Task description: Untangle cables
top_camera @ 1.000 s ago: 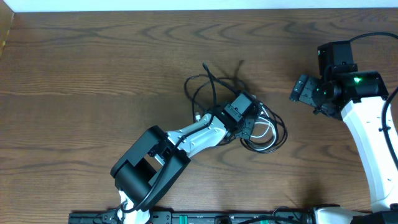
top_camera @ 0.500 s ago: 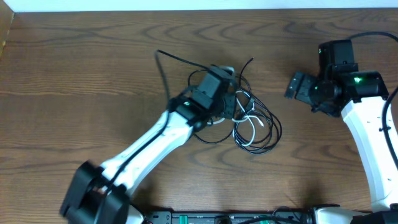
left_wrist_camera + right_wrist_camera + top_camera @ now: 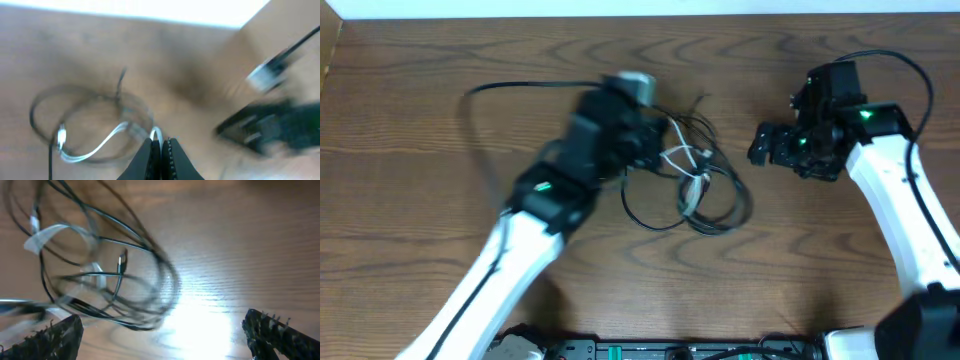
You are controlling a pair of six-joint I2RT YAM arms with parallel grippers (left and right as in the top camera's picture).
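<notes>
Cables (image 3: 690, 180) lie looped, black strands tangled around one white.

Black cables (image 3: 645, 222), one white cable (image 3: 692, 188), brown wood-grain table (image 3: 420, 60).

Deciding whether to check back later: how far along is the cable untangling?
Nothing looks separated yet: the cables lie as one overlapped bundle, white among black. In hand: the left hand looks shut on a strand; the right hand hovers open beside them. Left: all the separating.
</notes>
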